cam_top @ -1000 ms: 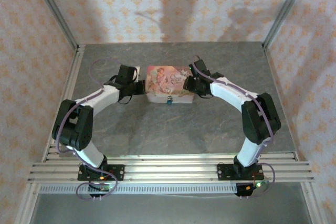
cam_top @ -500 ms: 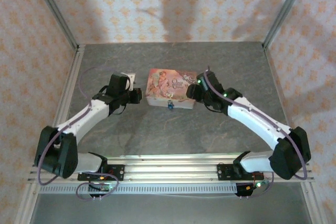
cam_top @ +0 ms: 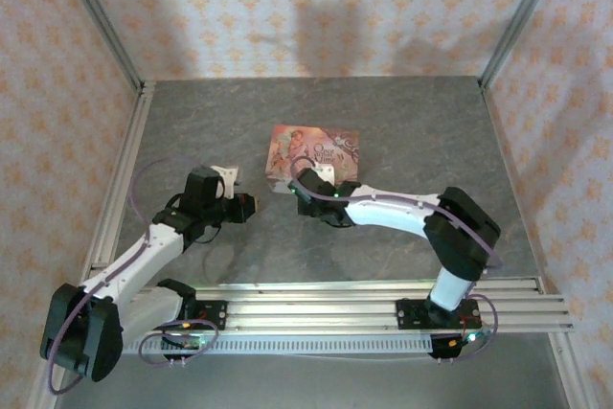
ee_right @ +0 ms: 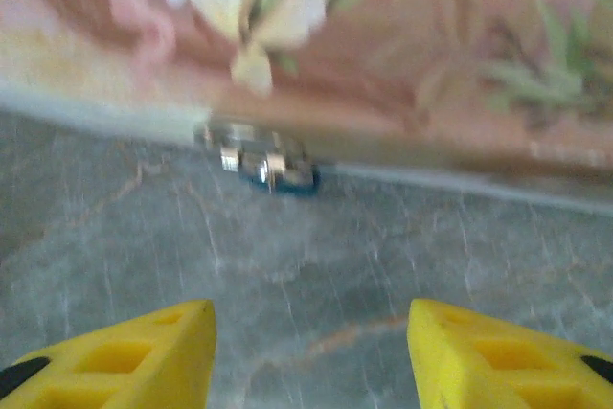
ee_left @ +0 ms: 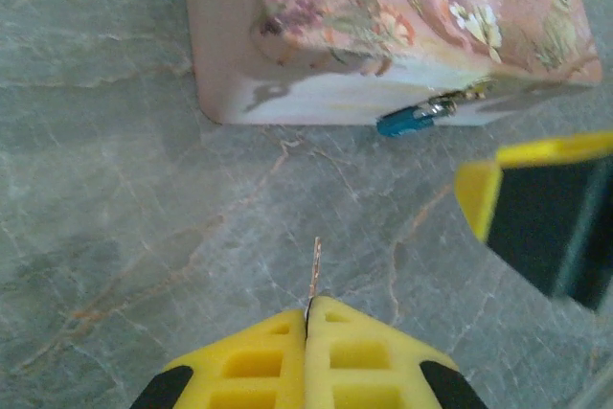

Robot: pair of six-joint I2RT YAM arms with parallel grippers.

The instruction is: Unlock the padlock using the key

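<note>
Blue padlock (ee_left: 414,120) hangs, seemingly unopened, at the floral box (ee_left: 383,7) front, one o'clock from my left gripper (ee_left: 306,318) pinching the key (ee_left: 314,270), while my right gripper (ee_right: 311,332) gapes before it; insertion and turning remain.

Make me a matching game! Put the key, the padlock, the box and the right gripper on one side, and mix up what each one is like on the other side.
Things
1. key
2. padlock
3. box
4. right gripper

What it is like
A. pink, with flowers painted on it
B. jaws open, nothing between them
C. blue, at the box's front side
D. thin sliver pinched by the left gripper, whose jaws are shut

Right pairs: 1-D, 2-C, 3-A, 4-B
</note>
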